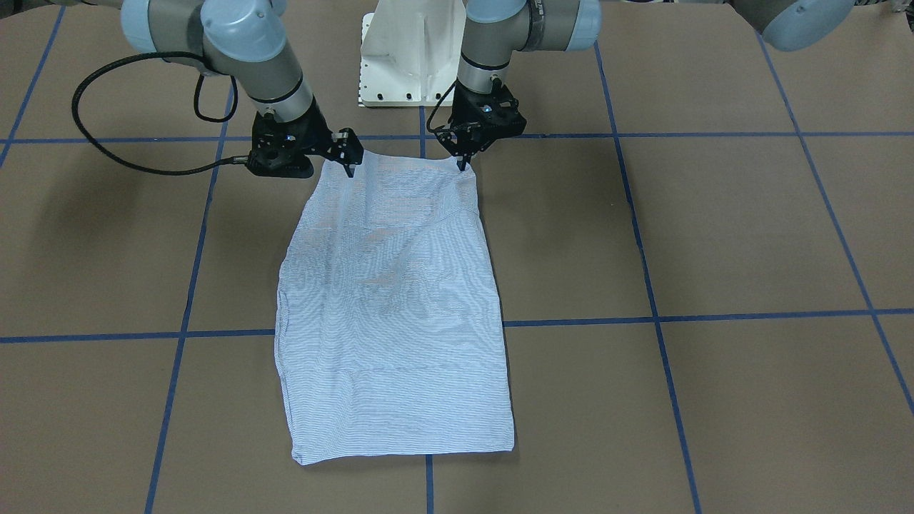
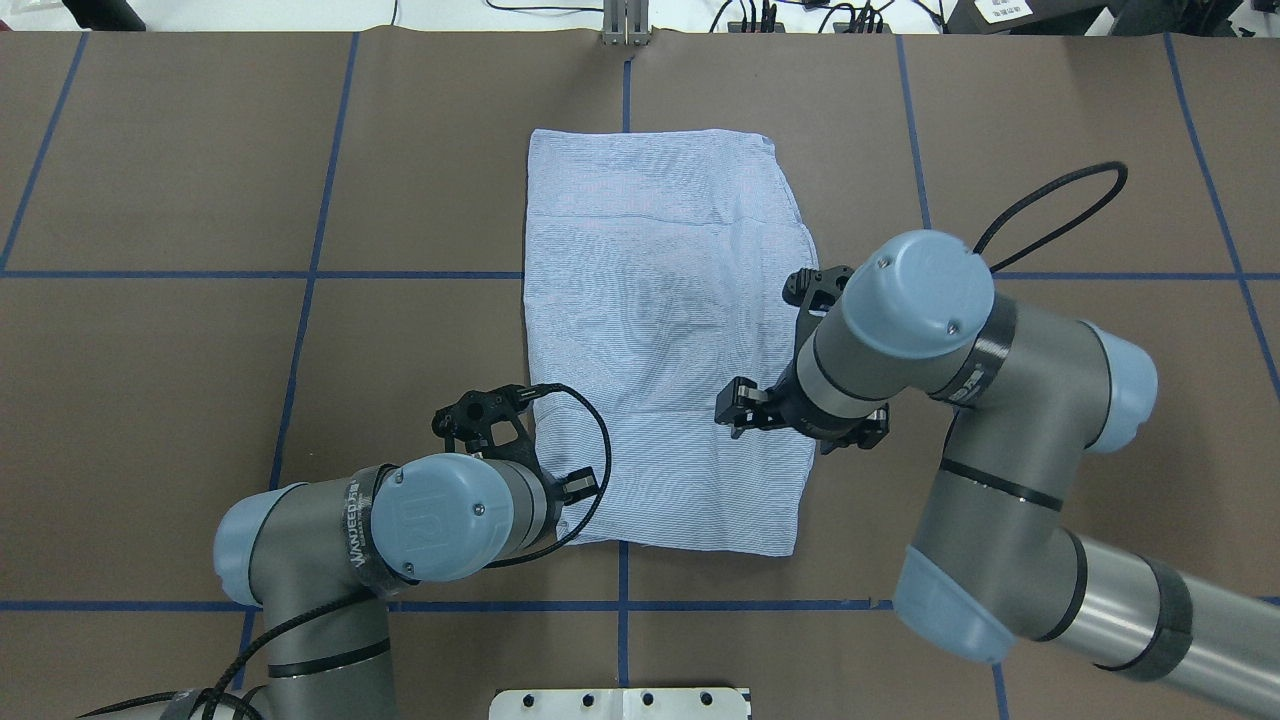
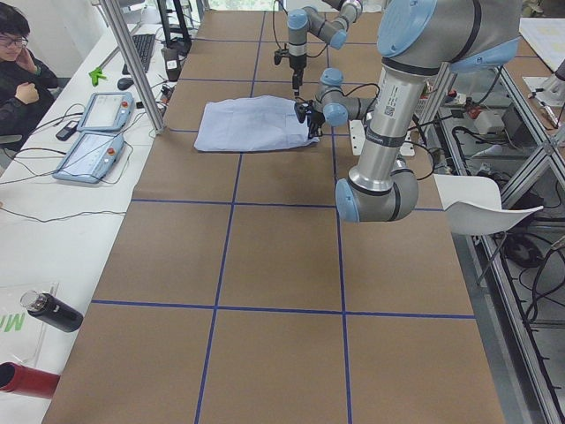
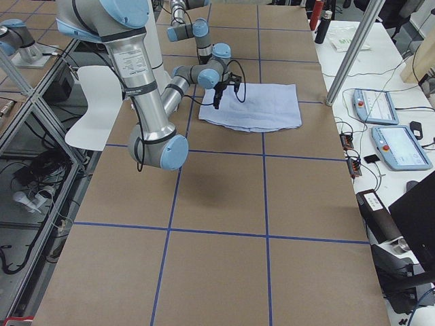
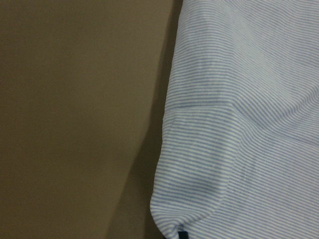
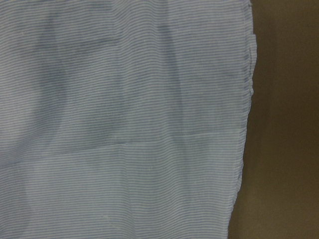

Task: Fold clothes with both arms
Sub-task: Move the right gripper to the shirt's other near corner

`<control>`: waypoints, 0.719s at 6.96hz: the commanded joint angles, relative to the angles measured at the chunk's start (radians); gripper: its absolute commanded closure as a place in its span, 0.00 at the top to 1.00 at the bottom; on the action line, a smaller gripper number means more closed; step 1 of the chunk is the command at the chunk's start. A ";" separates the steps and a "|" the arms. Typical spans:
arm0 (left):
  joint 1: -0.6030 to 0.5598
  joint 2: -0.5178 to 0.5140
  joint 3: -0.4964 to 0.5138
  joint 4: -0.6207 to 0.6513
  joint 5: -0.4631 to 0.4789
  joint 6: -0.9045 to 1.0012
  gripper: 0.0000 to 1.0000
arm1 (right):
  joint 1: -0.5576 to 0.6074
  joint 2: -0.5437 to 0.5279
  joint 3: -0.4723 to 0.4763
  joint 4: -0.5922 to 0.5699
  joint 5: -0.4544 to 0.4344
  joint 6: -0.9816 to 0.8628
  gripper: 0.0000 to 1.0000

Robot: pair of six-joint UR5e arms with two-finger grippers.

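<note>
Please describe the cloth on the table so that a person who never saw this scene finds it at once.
On the brown table crossed by blue tape lines, find the robot's white base. Straight ahead of it the shirt lies as a flat rectangle, the only pale, finely blue-and-white striped thing there.

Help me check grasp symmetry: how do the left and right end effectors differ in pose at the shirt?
Both end effectors point almost straight down; the left leans slightly more. Left sits at the shirt's corner; right sits slightly inboard of its corner. Both are low at the shirt's robot-side edge; the left is closed; whether the right is open or closed is unclear.
</note>
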 commanded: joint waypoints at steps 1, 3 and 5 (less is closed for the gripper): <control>-0.001 0.001 0.003 0.000 0.000 0.003 0.00 | -0.102 0.003 -0.003 0.015 -0.107 0.186 1.00; -0.002 0.001 0.004 0.000 0.000 0.004 0.00 | -0.125 0.000 -0.032 0.012 -0.129 0.253 1.00; -0.002 0.001 0.004 -0.002 0.000 0.004 0.00 | -0.128 -0.003 -0.054 0.013 -0.126 0.251 1.00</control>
